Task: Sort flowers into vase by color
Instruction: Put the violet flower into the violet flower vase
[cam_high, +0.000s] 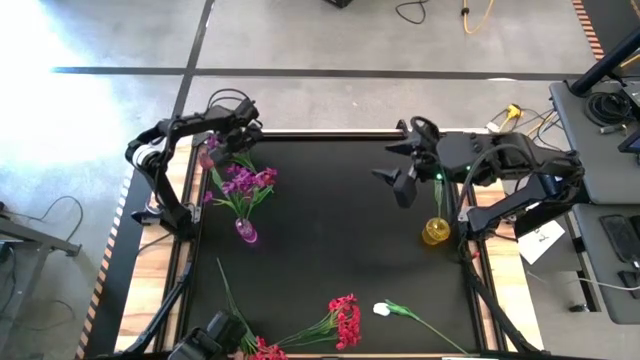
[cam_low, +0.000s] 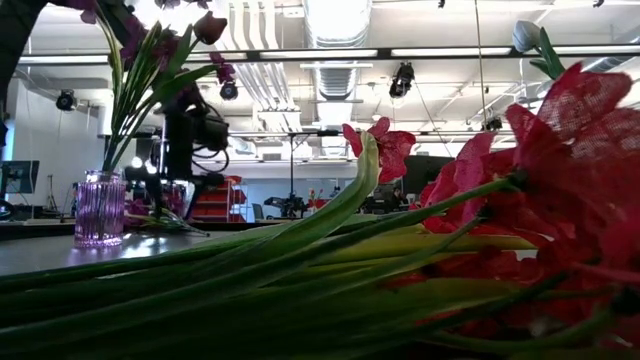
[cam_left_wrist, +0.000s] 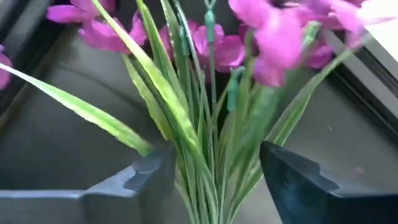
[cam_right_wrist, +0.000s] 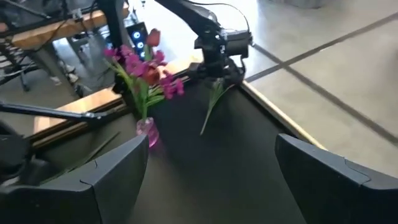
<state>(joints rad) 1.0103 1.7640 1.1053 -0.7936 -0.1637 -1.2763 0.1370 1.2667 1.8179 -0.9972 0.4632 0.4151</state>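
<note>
A purple glass vase (cam_high: 245, 232) (cam_low: 100, 208) (cam_right_wrist: 147, 132) stands at the table's left with magenta flowers (cam_high: 245, 185) upright in it. My left gripper (cam_high: 216, 143) (cam_right_wrist: 217, 61) is above the table's far left corner, open around another magenta bunch (cam_left_wrist: 249, 37). A yellow vase (cam_high: 435, 232) stands at the right. My right gripper (cam_high: 400, 186) (cam_right_wrist: 211, 168) hovers open just beyond the yellow vase, touching nothing. Red flowers (cam_high: 346, 320) (cam_low: 560, 170) and a white tulip (cam_high: 381, 309) lie on their sides near the near edge. My left gripper does not yet pinch the magenta bunch by its green stems (cam_left_wrist: 208, 180), which pass between the two fingers (cam_left_wrist: 149, 180). The bunch lies on the table. In the right wrist view, the stem ends (cam_right_wrist: 210, 109) lie slanting on the mat below the gripper.
More red blooms (cam_high: 262, 349) lie at the near edge beside a dark camera mount (cam_high: 215, 335). The black mat (cam_high: 340, 230) is bare between the two vases. Wooden table borders and cables run along both sides.
</note>
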